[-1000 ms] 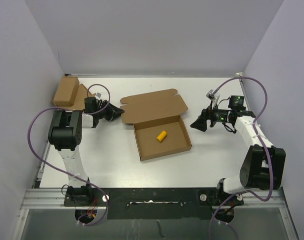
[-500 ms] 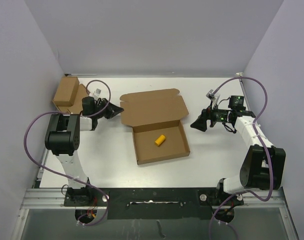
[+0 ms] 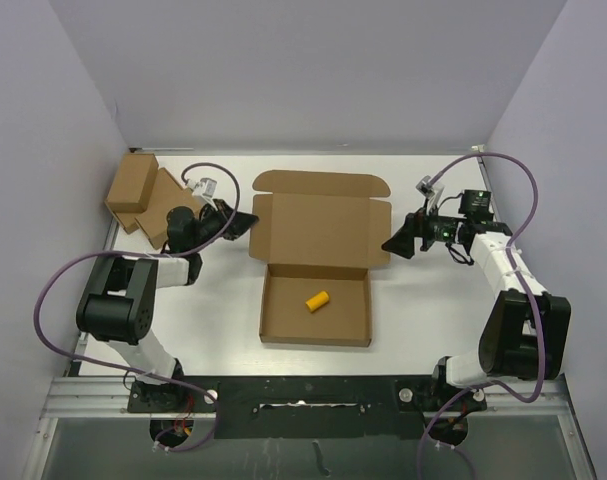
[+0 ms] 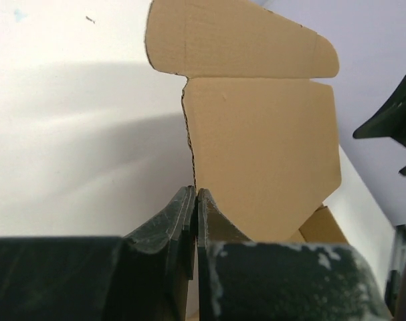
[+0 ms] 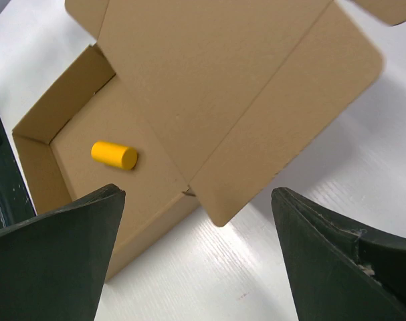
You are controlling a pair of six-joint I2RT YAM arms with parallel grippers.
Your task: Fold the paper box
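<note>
The paper box (image 3: 319,230) lies open mid-table, its lid raised at a tilt behind the shallow tray (image 3: 273,308). A small yellow cylinder (image 3: 317,299) lies in the tray. My left gripper (image 3: 246,220) is shut on the lid's left edge; in the left wrist view the fingertips (image 4: 189,198) pinch the cardboard edge and the lid (image 4: 263,140) stretches away beyond them. My right gripper (image 3: 391,243) is open and empty, just off the lid's right flap. In the right wrist view it (image 5: 197,194) hovers over the flap's corner, with the box (image 5: 209,80) and cylinder (image 5: 114,154) below.
Two smaller brown cardboard boxes (image 3: 133,185) lie at the back left, close behind my left arm. Purple side walls close in the white table (image 3: 423,320) on both sides. A black rail (image 3: 313,395) runs along the near edge.
The box has swung round and slid right, so it now sits square to the table. My left gripper moved right and back with the lid's edge. My right gripper shifted slightly toward the lid's right flap.
</note>
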